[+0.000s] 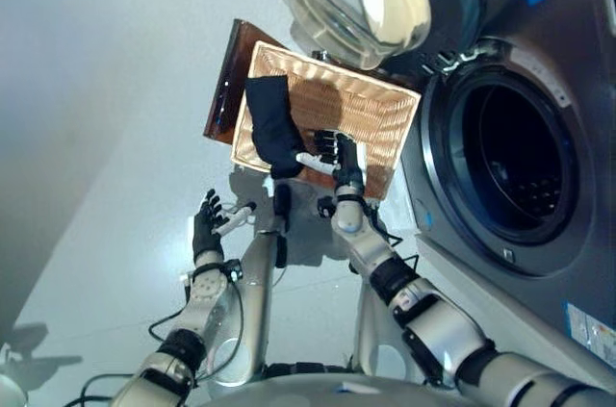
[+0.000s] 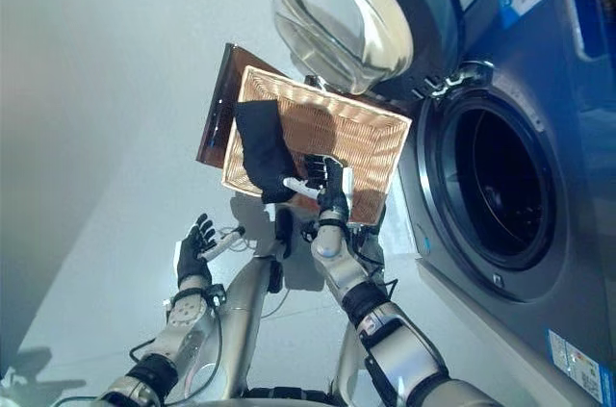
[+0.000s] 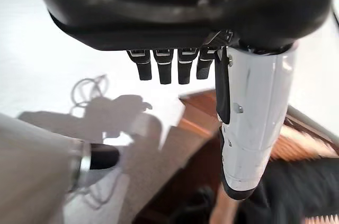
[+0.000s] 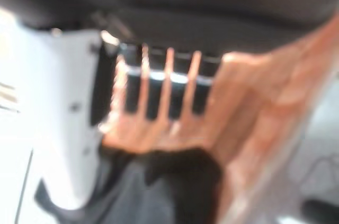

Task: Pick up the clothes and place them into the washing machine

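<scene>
Cloth [image 1: 272,128], dark and soft, lies over the basket [image 1: 377,116] edge by the open washer [image 1: 510,162]. The right hand [image 1: 339,150] is spread just beside it, holding nothing. The left hand [image 1: 208,225] waits open, lower down. It looks light and floppy; bunch its middle.

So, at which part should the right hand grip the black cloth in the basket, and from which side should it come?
Probably at the near end of the black cloth, where it bunches and hangs over the near rim of the wicker basket. The right hand is already beside that end, inside the basket, so it could come from the washing machine side. The far end lies flat and gives less to pinch.
</scene>
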Tool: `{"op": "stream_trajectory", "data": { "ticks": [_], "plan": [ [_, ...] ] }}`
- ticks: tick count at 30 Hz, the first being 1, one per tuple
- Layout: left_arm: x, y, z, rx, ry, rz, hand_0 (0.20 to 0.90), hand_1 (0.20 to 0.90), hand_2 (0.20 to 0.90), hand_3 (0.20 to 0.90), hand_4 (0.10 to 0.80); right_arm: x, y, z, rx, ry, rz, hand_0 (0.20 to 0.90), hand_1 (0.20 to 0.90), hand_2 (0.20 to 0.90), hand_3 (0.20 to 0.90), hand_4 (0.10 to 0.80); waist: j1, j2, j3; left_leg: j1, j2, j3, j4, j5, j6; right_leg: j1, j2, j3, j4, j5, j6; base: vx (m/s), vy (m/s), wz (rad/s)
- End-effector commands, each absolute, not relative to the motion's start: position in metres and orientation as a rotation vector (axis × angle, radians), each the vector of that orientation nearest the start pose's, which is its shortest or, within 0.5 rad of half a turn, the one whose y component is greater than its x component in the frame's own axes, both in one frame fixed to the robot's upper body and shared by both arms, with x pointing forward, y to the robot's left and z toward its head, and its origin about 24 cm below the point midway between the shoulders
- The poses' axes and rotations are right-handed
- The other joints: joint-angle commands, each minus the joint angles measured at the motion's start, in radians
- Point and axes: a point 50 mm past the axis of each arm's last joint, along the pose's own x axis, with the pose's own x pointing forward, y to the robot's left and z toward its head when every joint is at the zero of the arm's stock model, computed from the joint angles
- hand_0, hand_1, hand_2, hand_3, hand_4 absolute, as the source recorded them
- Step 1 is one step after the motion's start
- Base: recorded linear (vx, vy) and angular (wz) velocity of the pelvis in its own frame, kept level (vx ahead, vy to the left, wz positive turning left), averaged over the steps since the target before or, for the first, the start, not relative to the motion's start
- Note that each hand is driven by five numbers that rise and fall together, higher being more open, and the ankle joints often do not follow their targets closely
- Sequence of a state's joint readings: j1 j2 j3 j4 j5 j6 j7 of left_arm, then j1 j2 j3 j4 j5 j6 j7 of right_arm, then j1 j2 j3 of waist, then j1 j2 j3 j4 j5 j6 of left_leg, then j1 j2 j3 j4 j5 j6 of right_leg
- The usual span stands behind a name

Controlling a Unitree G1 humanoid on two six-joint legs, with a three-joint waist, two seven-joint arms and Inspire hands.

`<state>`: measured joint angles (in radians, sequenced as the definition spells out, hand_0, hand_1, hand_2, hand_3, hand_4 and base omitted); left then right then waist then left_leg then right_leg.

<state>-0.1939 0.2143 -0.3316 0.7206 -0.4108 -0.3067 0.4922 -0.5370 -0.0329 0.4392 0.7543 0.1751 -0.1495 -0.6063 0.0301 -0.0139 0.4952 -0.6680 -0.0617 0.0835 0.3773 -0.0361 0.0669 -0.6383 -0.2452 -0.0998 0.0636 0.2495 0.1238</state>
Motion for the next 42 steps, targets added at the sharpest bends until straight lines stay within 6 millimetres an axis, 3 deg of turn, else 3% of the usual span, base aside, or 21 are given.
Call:
{"op": "stream_trajectory", "data": {
  "ticks": [1, 6, 10, 14, 26, 27, 34, 42],
  "plan": [
    [0.263, 0.184, -0.036, 0.097, 0.215, 0.416, 0.900, 0.900, 0.900, 0.900, 0.800, 0.322, -0.066, 0.051, -0.190, -0.092, -0.064, 0.900, 0.900, 0.900, 0.900, 0.800, 0.009, 0.026, -0.042, 0.006, 0.005, -0.001, -0.229, 0.127, -0.069, 0.013, 0.050, -0.025, 0.044, -0.079, -0.033, 0.003, -0.016, -0.12],
    [0.282, 0.183, -0.023, 0.194, 0.187, 0.455, 0.900, 0.900, 0.900, 0.900, 0.800, 0.314, -0.075, 0.038, -0.196, -0.054, -0.081, 0.900, 0.900, 0.900, 0.900, 0.800, -0.019, 0.007, -0.053, 0.001, 0.012, 0.010, -0.215, 0.121, -0.072, 0.007, 0.057, -0.012, 0.046, -0.076, -0.039, -0.009, -0.004, -0.13],
    [0.292, 0.180, -0.015, 0.159, 0.174, 0.478, 0.900, 0.900, 0.900, 0.900, 0.800, 0.309, -0.085, 0.029, -0.203, -0.017, -0.106, 0.900, 0.900, 0.900, 0.900, 0.800, -0.038, -0.002, -0.066, -0.016, 0.015, 0.021, -0.210, 0.137, -0.067, -0.010, 0.060, -0.004, 0.046, -0.059, -0.048, -0.036, 0.008, -0.12],
    [0.298, 0.176, -0.010, 0.115, 0.165, 0.481, 0.900, 0.900, 0.900, 0.900, 0.800, 0.302, -0.100, 0.012, -0.233, 0.050, -0.129, 0.900, 0.900, 0.900, 0.900, 0.800, -0.054, -0.008, -0.080, -0.010, 0.020, 0.028, -0.213, 0.136, -0.070, -0.009, 0.064, 0.005, 0.044, -0.056, -0.049, -0.014, 0.006, -0.11],
    [0.313, 0.169, 0.000, -0.047, 0.167, 0.488, 0.900, 0.900, 0.900, 0.900, 0.800, 0.290, -0.117, -0.007, -0.275, 0.130, -0.143, 0.900, 0.900, 0.900, 0.900, 0.800, -0.085, -0.022, -0.091, -0.014, 0.027, 0.045, -0.200, 0.132, -0.074, -0.021, 0.076, 0.026, 0.045, -0.052, -0.054, 0.004, -0.002, -0.09],
    [0.315, 0.168, 0.002, -0.067, 0.165, 0.490, 0.900, 0.900, 0.900, 0.900, 0.800, 0.287, -0.121, -0.012, -0.285, 0.150, -0.147, 0.900, 0.900, 0.900, 0.900, 0.800, -0.088, -0.022, -0.092, 0.002, 0.031, 0.043, -0.198, 0.110, -0.082, -0.006, 0.081, 0.030, 0.048, -0.069, -0.050, 0.070, -0.012, -0.08],
    [0.326, 0.167, 0.012, -0.060, 0.148, 0.476, 0.900, 0.900, 0.900, 0.900, 0.800, 0.279, -0.138, -0.023, -0.335, 0.192, -0.163, 0.900, 0.900, 0.900, 0.900, 0.800, -0.112, -0.030, -0.112, -0.010, 0.032, 0.060, -0.210, 0.130, -0.080, -0.023, 0.086, 0.042, 0.038, -0.047, -0.052, 0.004, -0.003, -0.08],
    [0.326, 0.163, 0.014, -0.077, 0.134, 0.466, 0.900, 0.900, 0.900, 0.900, 0.800, 0.272, -0.160, -0.030, -0.377, 0.230, -0.209, 0.900, 0.900, 0.900, 0.900, 0.800, -0.125, -0.031, -0.116, -0.003, 0.036, 0.069, -0.209, 0.128, -0.080, -0.023, 0.089, 0.050, 0.035, -0.045, -0.051, -0.003, -0.002, -0.06]
  ]
}}
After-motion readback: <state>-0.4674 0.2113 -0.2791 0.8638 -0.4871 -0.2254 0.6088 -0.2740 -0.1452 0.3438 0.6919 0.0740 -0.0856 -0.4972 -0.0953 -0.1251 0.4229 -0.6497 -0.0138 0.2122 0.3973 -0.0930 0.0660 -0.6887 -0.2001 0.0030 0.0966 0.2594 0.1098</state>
